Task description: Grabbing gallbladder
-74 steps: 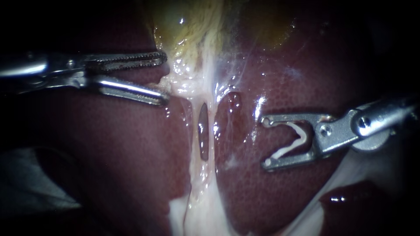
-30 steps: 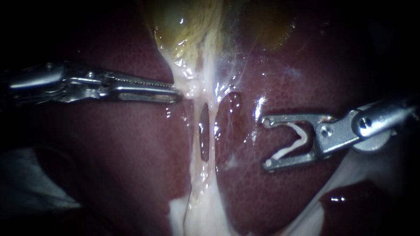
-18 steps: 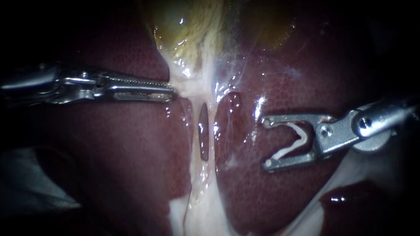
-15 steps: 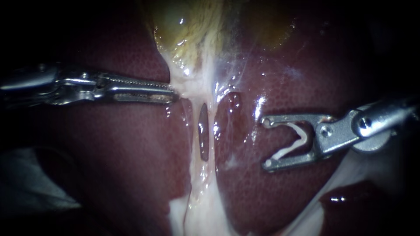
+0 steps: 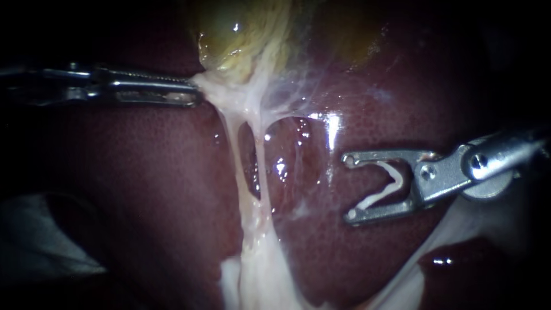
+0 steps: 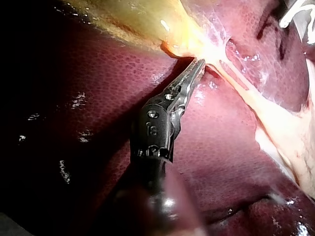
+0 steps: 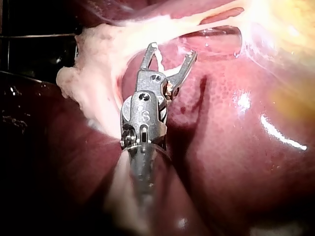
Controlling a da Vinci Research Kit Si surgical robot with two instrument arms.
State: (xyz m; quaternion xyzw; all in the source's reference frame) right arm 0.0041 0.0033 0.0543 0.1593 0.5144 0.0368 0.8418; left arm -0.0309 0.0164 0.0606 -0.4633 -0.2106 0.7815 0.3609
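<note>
Now that the left instrument (image 5: pixel 194 93) has closed and drawn leftward, the gallbladder (image 5: pixel 247 40), yellow-green at the far middle of the liver (image 5: pixel 143 189), is tented at its pale neck, with the tubes (image 5: pixel 232 143) below stretched taut; the grasp appears secure. The left jaws clamp that neck. The right instrument (image 5: pixel 349 188), well apart, has wide jaws carrying a white clip (image 5: pixel 385 185).

The dark red liver (image 5: pixel 143 189) carries the yellowish gallbladder (image 5: pixel 229 40) and pale strands (image 5: pixel 255 252).
</note>
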